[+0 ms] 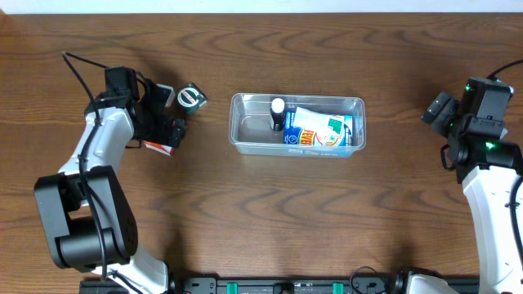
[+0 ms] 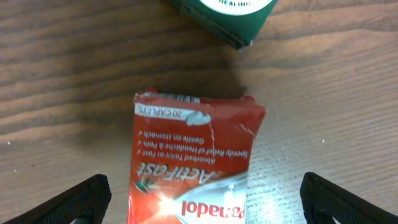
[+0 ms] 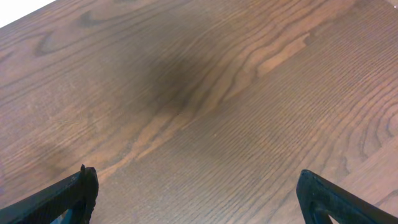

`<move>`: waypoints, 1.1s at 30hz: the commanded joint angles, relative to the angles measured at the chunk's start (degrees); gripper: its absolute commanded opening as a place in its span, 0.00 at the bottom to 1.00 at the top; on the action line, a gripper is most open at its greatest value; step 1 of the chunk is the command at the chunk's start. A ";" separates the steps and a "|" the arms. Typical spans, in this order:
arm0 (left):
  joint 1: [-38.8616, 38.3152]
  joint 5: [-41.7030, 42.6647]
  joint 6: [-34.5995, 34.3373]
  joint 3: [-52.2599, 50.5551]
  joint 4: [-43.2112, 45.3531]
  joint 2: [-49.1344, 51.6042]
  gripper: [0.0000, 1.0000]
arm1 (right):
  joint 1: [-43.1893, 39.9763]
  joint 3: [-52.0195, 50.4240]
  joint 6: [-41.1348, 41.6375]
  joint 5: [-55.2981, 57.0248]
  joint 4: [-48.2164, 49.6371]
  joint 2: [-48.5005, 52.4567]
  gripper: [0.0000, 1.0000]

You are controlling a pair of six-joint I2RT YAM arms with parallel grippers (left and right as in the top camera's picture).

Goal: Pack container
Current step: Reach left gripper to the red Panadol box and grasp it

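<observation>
The clear plastic container (image 1: 297,124) sits mid-table and holds a small dark bottle with a white cap (image 1: 277,113) and a blue-and-white packet (image 1: 321,129). My left gripper (image 1: 166,132) is open over a red Panadol packet (image 2: 193,162), which lies flat on the wood between its fingers; only a red corner of it (image 1: 161,148) shows in the overhead view. A dark green box (image 1: 190,97) lies just beyond it, and its edge shows in the left wrist view (image 2: 224,15). My right gripper (image 1: 435,113) is open and empty above bare wood at the far right.
The table is dark brown wood (image 1: 270,212). The green box lies between my left gripper and the container's left end. A black rail with green clips (image 1: 286,286) runs along the front edge.
</observation>
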 commanded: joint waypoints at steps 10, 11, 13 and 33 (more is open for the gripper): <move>0.26 0.11 2.32 0.79 1.22 4.37 0.98 | -0.28 0.11 0.52 0.15 -0.09 0.02 0.99; 0.26 0.11 2.32 0.79 1.25 4.61 0.98 | -0.26 0.11 0.52 0.15 -0.09 0.02 0.99; 0.26 0.13 2.32 0.79 1.25 4.70 0.98 | -0.28 0.11 0.52 0.15 -0.09 0.02 0.99; 0.26 0.57 2.27 0.37 0.26 4.98 0.79 | -0.26 0.11 0.52 0.15 -0.09 0.02 0.99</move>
